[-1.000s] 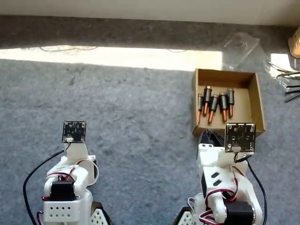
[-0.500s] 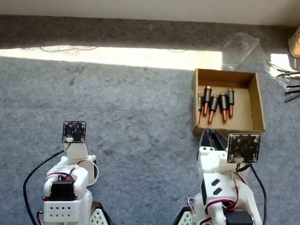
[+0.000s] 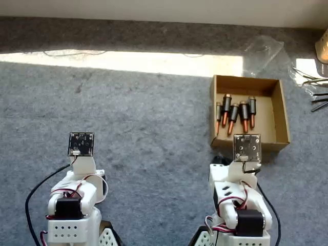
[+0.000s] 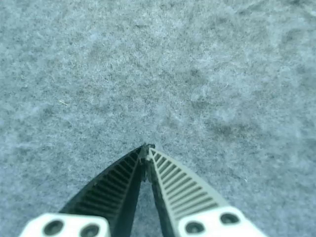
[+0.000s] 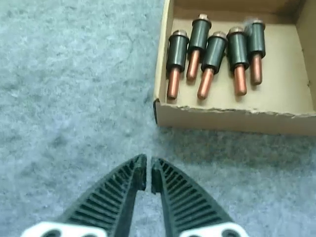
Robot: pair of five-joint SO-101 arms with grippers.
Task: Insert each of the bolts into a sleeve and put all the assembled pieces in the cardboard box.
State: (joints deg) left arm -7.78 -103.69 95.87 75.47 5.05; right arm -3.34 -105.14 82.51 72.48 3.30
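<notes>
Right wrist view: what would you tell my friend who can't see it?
Five copper bolts in dark sleeves lie side by side in a brown cardboard box on grey carpet. The black gripper hangs shut and empty over the carpet, just short of the box.

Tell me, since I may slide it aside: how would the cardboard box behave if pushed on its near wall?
The cardboard box looks thin-walled and shallow, so it is probably light and would likely slide over the carpet, perhaps dragging. The five round assembled pieces lie loose inside, so they might roll or shift.
</notes>
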